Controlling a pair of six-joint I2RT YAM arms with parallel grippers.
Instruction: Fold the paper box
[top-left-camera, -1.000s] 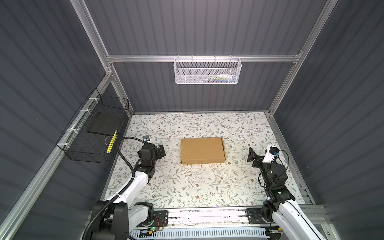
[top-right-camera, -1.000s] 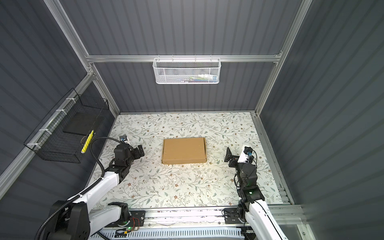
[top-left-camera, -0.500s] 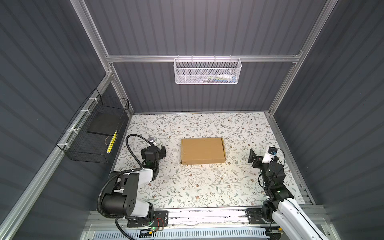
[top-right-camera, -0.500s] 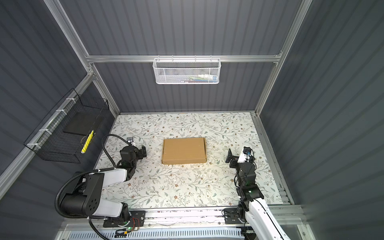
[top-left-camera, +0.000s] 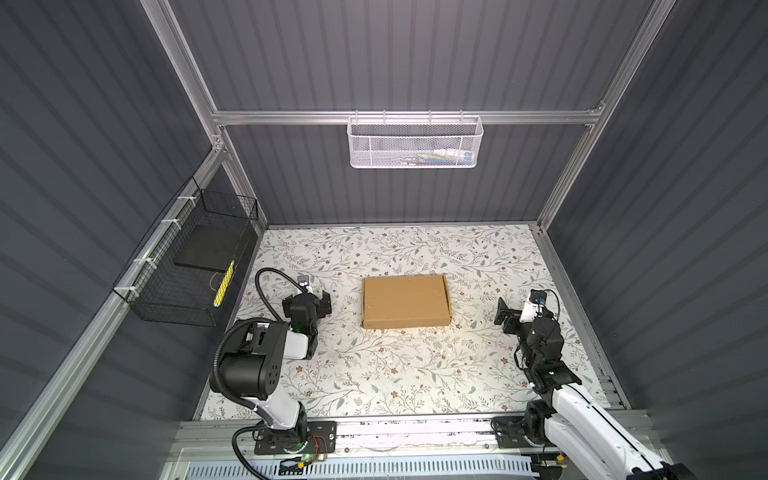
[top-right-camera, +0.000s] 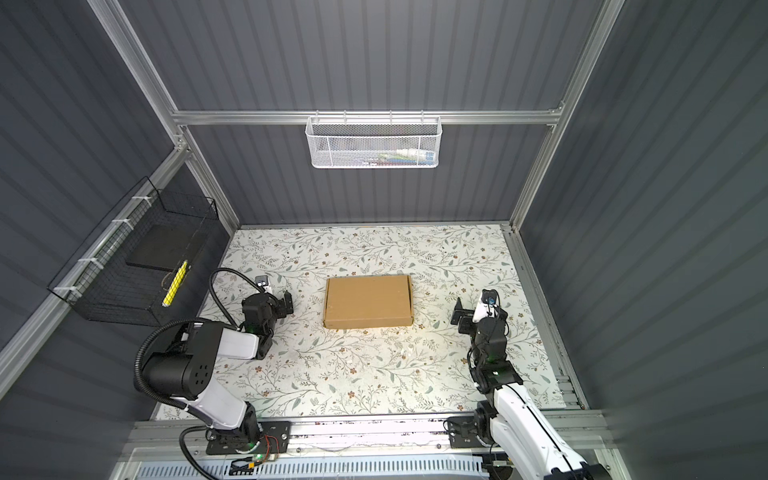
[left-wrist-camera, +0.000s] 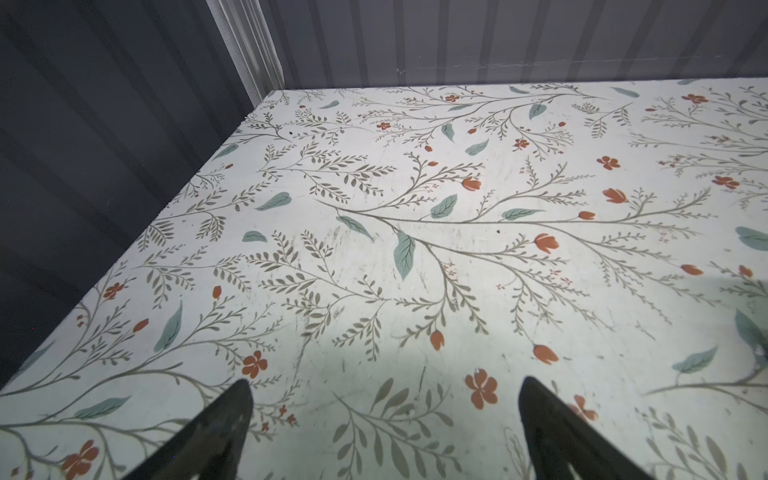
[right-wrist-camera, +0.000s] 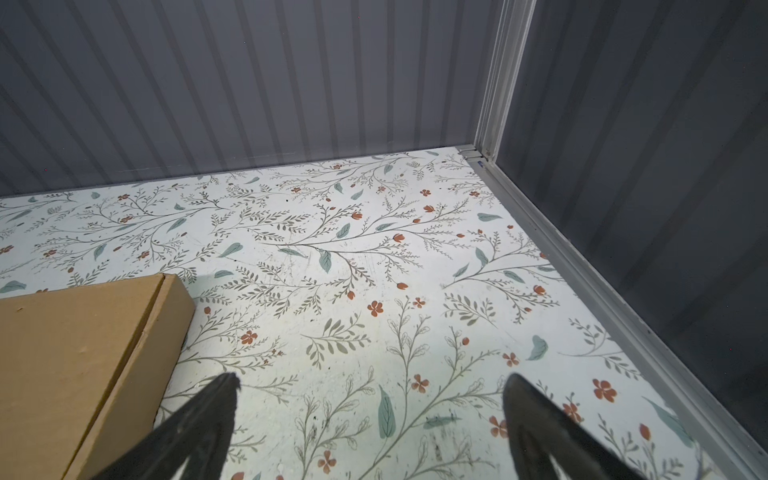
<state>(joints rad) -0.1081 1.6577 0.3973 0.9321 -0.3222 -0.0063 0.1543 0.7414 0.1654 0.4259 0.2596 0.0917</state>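
The paper box (top-left-camera: 405, 301) (top-right-camera: 368, 301) is a shallow brown cardboard mailer lying shut and flat in the middle of the floral table. My left gripper (top-left-camera: 318, 299) (top-right-camera: 282, 302) hovers low to the left of the box, apart from it, open and empty. In the left wrist view its gripper (left-wrist-camera: 386, 382) shows only bare table between the fingers, and the box is out of view. My right gripper (top-left-camera: 503, 316) (top-right-camera: 459, 316) stands open to the right of the box, clear of it. The right wrist view has the box's corner (right-wrist-camera: 83, 361) beside that gripper (right-wrist-camera: 372, 376).
A white mesh basket (top-left-camera: 414, 143) hangs on the back rail. A black wire basket (top-left-camera: 195, 266) with a dark pad and a yellow strip hangs on the left wall. Grey ribbed walls and metal rails close in the table (top-left-camera: 415, 374) on three sides.
The left arm has folded back over its base, its elbow now raised near the front edge, while its gripper stays about where it was. The right gripper has sunk slightly toward the table.
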